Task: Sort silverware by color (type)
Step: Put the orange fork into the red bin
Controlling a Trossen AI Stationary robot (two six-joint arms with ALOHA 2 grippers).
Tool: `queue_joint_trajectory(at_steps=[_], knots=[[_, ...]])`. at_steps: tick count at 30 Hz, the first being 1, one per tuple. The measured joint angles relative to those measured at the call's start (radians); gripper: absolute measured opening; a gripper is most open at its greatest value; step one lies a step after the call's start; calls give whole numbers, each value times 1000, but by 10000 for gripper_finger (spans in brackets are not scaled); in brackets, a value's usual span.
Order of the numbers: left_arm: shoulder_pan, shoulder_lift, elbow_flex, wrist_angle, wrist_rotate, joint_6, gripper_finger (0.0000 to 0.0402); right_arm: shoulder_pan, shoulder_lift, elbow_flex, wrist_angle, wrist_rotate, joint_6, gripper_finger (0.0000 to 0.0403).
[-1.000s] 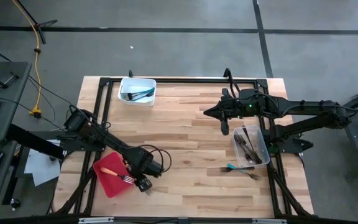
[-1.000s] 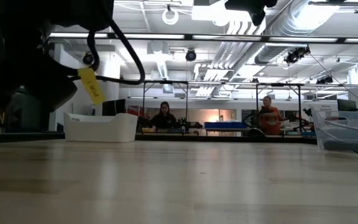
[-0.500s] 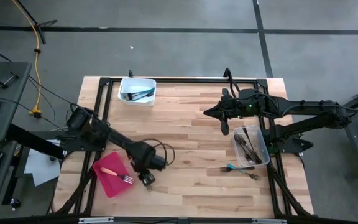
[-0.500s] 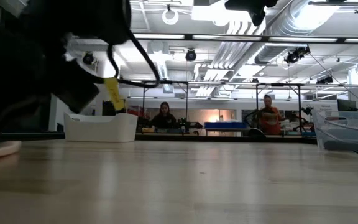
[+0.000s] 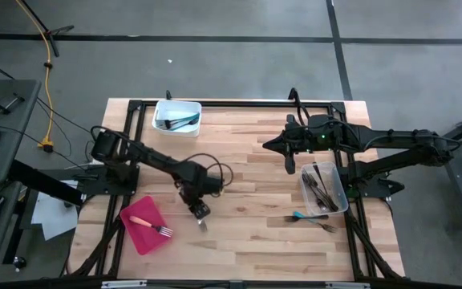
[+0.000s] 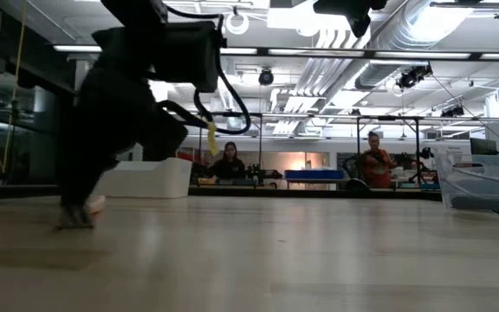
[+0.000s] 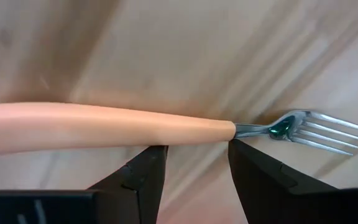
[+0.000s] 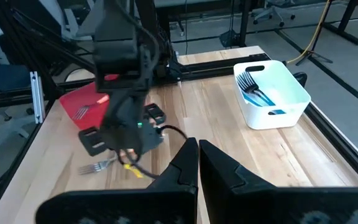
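**Nearly there: left hand spread over an orange fork**

The left hand (image 7: 194, 180) hangs low over the wooden counter (image 5: 247, 160), near its middle. Its fingers are spread along the length of a slim fork with a peach-orange plastic handle and steel tines (image 7: 104, 127), which lies flat on the wood; nothing is pinched.

The fork looks light and stiff, and its smooth handle is probably slippery. The best hold is likely across the handle close to the neck, so it does not swing.

Counted:
- Two orange-handled forks: this one, and one on the flat red tray (image 5: 135, 237).
- One teal-handled utensil (image 5: 299, 215) and one grey metal fork (image 5: 325, 227), loose beside the clear plastic tub (image 5: 339, 193).
- Several dark forks in that tub.
- A few teal and dark pieces in the white tub (image 5: 189, 128), too small to number.

The right hand (image 8: 197, 165) waits above the counter's far side near the clear tub, fingers pressed together and empty.
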Motion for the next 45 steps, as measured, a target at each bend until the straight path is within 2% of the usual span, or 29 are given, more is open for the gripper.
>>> queue_joint_trajectory(at_steps=[9, 14, 18, 21, 26, 29, 33, 36, 39, 45], knots=[[89, -10, 44, 29, -40, 129, 168, 0, 0, 0, 0, 3, 50, 0], [95, -108, 48, -64, -39, 247, 168, 0, 0, 0, 0, 7, 67, 0], [71, -221, 44, -139, -142, 391, 168, 0, 0, 0, 0, 8, 78, 0], [48, -322, 2, -83, -204, 511, 168, 0, 0, 0, 0, 8, 101, 0], [3, -480, -134, 124, -227, 674, 168, 0, 0, 0, -3, 8, 132, 0], [-26, -531, -198, 191, -311, 807, 168, 0, 0, 0, -4, 8, 149, 0], [-44, -543, -201, 216, -368, 1100, 168, 0, 0, 0, -4, 8, 149, 0], [-44, -520, -201, 243, -377, 1223, 168, 0, 0, 0, -4, 8, 153, 0], [-26, -486, -201, 271, -364, 1295, 168, 0, 0, 0, -6, 8, 163, 0], [-5, -385, -191, 290, -263, 1313, 167, 0, 0, 0, -30, 8, 182, 0]])
